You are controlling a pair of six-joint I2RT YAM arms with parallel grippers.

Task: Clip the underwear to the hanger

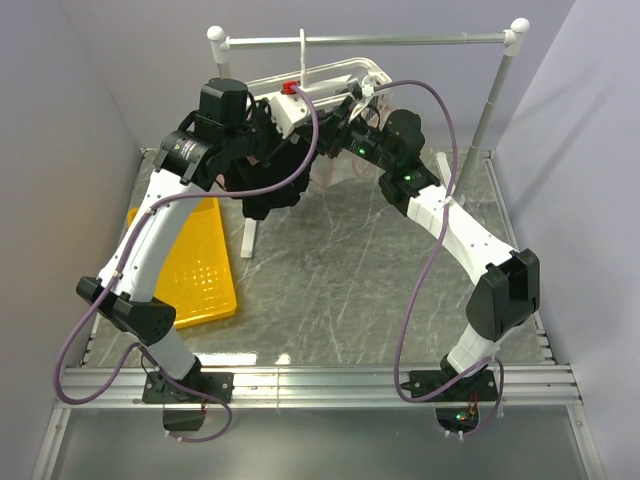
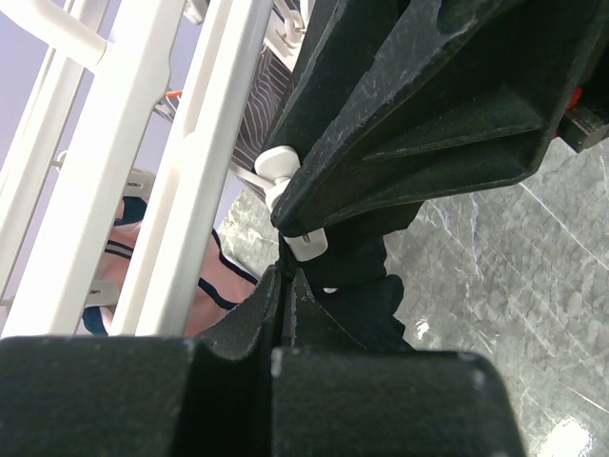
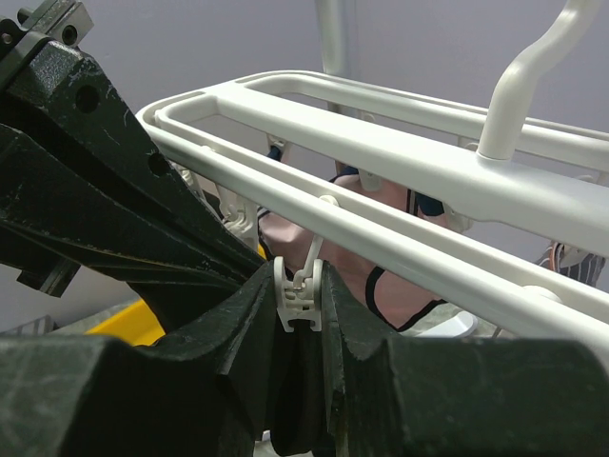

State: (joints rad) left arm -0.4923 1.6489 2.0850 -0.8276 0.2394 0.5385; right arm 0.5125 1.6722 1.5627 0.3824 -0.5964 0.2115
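The right hand (image 3: 296, 274) is narrowed onto a small white clip (image 3: 298, 303) that dangles under a bar of the white hanger (image 3: 400, 157). Its black fingers (image 3: 354, 328) press the clip from both sides. The left hand (image 2: 286, 282) is closed to a thin slit. The black underwear (image 2: 366, 281) is pinched at its tips, just below the same clip and under the hanger's bars.

From above, the underwear shows as a dark bunch hanging below the hanger's left end, where the two arms meet; the hands themselves are hard to make out there. Only that view shows the grey metal rail (image 1: 400, 40) that the hanger's hook loops over. It also shows the yellow tray (image 1: 205, 265) lying on the grey marbled surface (image 1: 340, 270), left of the hanger and nearer the arm bases.

The left wrist view looks up along the hanger's bars. It shows pale pink underwear with dark trim (image 2: 205, 286) hanging beneath them and a grey striped garment (image 2: 262, 95) farther along. In that view the right hand fills the upper right, touching the clip. The right wrist view shows the hanger's frame from the side with the stem of its hook rising, and the pink piece behind the clip.
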